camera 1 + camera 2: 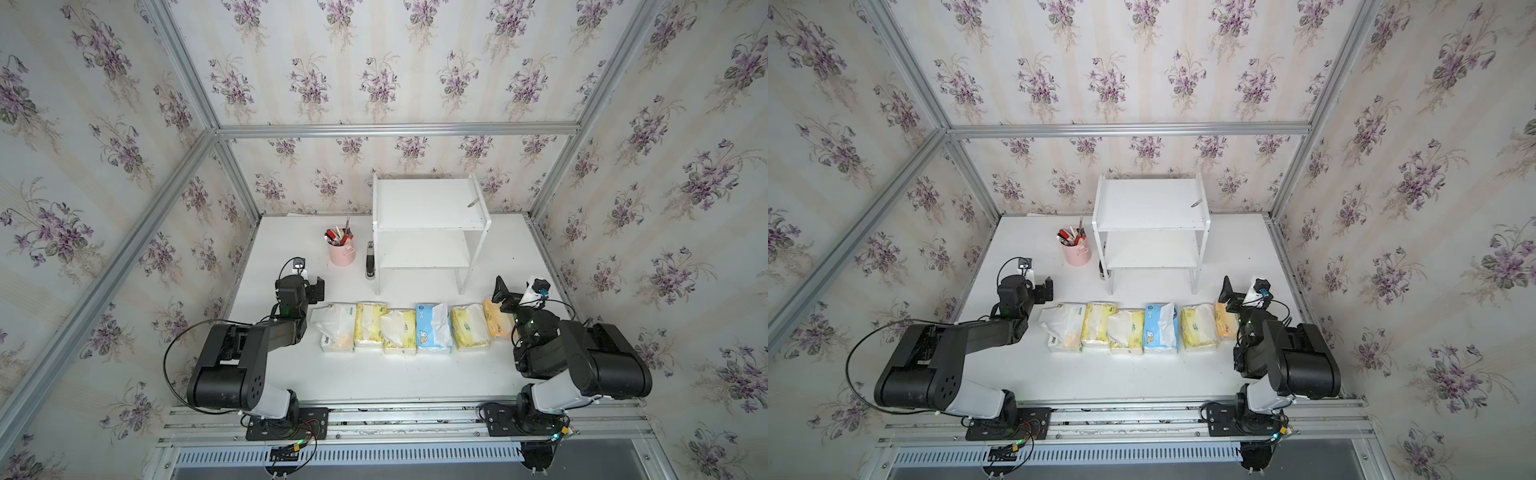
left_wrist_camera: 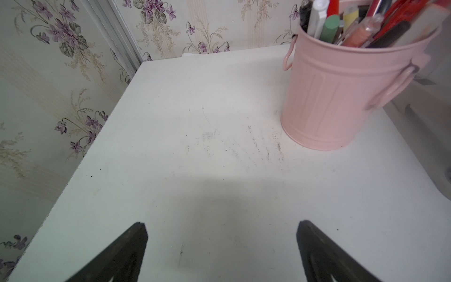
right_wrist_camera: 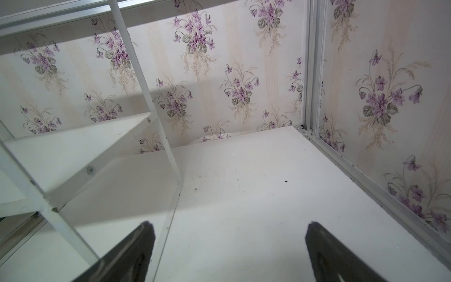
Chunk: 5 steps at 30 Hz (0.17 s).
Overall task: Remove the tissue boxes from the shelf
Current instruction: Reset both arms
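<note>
Across table [image 1: 395, 374] fwd of shelf [image 1: 415, 208]: 6 tissue packs [image 1: 399, 332], labels illegible

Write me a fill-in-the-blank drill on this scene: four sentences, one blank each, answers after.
1. ____ tissue packs lie in a row on the table in front of the shelf.
2. The blue pack has a ____ pack on each side.
3. The pen cup beside the shelf is ____ in colour.
4. The left gripper and right gripper both stand ____, holding nothing.
Missing words: six; yellow; pink; open.
</note>
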### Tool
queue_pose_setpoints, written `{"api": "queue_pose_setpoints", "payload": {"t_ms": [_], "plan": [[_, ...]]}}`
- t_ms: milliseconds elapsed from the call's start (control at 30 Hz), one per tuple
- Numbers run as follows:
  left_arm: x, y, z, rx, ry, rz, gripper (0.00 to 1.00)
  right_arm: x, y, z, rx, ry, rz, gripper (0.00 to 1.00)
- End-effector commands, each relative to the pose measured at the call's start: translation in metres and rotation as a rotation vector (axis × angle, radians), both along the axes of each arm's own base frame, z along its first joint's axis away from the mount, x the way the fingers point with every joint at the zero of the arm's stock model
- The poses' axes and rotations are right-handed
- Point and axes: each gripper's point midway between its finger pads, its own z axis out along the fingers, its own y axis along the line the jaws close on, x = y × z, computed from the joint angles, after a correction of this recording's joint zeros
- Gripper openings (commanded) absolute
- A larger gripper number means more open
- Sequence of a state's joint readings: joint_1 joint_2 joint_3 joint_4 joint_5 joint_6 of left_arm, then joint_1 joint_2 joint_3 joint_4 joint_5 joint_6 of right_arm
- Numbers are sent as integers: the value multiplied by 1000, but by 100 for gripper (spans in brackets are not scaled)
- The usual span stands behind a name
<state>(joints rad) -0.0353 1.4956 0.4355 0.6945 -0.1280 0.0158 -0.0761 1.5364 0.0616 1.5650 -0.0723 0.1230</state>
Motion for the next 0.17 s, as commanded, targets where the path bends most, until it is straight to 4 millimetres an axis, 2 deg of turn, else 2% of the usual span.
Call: {"api": "queue_pose_setpoints", "payload": {"t_ms": [0, 133], "plan": [[3, -1, 5, 0, -18, -6, 99, 1, 0, 3, -9, -8, -4, 100], [3, -1, 5, 0, -18, -7, 99, 1, 0, 3, -9, -8, -2, 100]]}}
